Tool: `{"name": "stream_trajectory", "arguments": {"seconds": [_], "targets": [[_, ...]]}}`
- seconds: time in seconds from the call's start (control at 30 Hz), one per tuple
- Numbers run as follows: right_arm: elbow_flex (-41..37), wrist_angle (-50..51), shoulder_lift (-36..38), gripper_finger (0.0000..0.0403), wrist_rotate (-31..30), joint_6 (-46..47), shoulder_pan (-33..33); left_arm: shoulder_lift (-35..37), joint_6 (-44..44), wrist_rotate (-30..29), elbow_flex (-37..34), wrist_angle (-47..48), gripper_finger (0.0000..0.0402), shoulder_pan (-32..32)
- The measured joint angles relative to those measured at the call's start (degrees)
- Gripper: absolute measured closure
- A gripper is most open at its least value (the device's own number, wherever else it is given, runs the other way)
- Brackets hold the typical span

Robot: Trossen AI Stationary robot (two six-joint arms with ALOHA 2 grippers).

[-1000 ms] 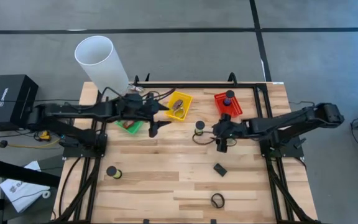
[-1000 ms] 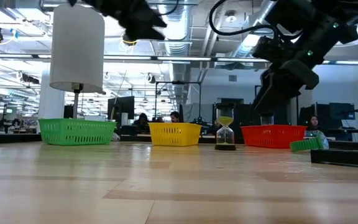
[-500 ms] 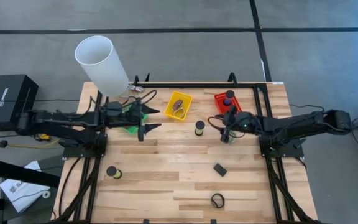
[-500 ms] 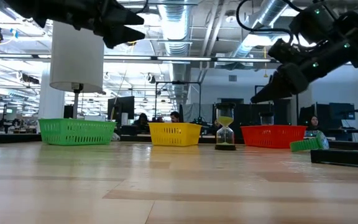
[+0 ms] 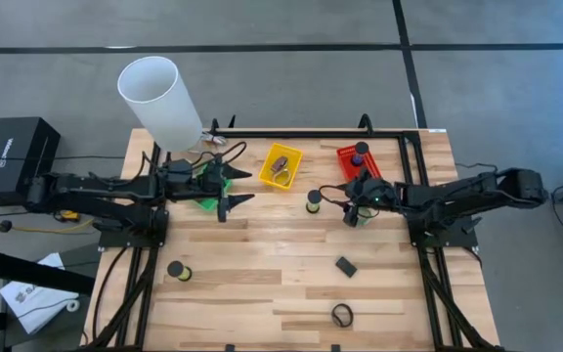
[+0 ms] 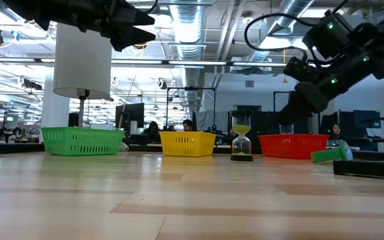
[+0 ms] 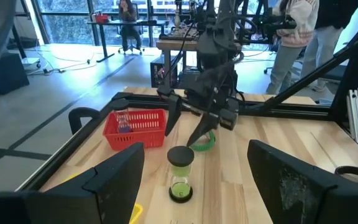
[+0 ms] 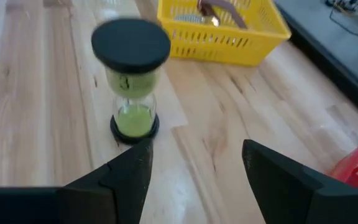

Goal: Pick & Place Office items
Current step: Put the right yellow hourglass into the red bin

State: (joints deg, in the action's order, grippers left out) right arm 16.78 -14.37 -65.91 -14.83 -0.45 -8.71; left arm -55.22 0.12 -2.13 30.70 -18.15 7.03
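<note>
Overhead, table-level (perhaps), two wrists

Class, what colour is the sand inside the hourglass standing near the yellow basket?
Green, clearest in the right wrist view: hourglass.

Two dark, slim jointed arms with looping black cables and tapered black fingers (image 5: 237, 188).

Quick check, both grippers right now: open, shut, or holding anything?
Left gripper: open, empty, beside the green basket.
Right gripper: open, empty, facing the green-sand hourglass.
</note>
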Motion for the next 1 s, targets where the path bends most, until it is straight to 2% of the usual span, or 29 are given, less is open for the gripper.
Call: {"name": "stream_trajectory", "arguments": {"seconds": [0.33, 0.57, 0.83, 1.0], "targets": [[0.0, -7.2, -1.4, 0.0163, 0.1, -2.9, 0.4, 0.0, 0.0, 0.0, 0.0, -0.1, 0.0119, 0.0], [0.1, -14.9, -1.6, 0.0163, 8.7, -3.0, 1.3, 0.0, 0.0, 0.0, 0.0, -0.3, 0.0119, 0.0], [0.1, -22.6, -2.0, 0.0163, 8.7, -1.1, 0.7, 0.0, 0.0, 0.0, 0.0, -0.4, 0.0119, 0.0], [0.1, -23.0, -2.0, 0.0163, 7.7, 0.5, -1.1, 0.0, 0.0, 0.0, 0.0, -0.8, 0.0119, 0.0]]}}
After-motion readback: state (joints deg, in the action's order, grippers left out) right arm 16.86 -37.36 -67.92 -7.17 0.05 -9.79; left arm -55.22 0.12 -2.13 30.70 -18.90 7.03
